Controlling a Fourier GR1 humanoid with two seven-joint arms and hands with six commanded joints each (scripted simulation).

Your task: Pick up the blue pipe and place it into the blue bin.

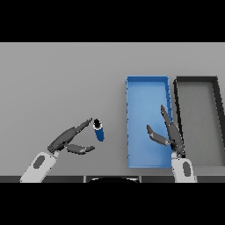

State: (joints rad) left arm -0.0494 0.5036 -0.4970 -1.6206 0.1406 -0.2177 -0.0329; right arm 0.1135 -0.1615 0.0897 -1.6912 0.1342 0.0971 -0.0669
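Nearest, the left hand (pixel 70 139) lies open, fingers straight, fingertips just beside the blue pipe (pixel 99 130), thumb apart below. The pipe stands short on the table (pixel 52 79), left of the blue bin (pixel 147 90); probably light, stiff and smooth (so slippery), best pinched mid-body. The right hand (pixel 169 134) hovers open over the bin.

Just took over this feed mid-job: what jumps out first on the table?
The blue bin right of centre, with the right hand open over it. Beside it on the far right stands a black bin. Left of centre, the small blue pipe stands at the open left hand's fingertips.
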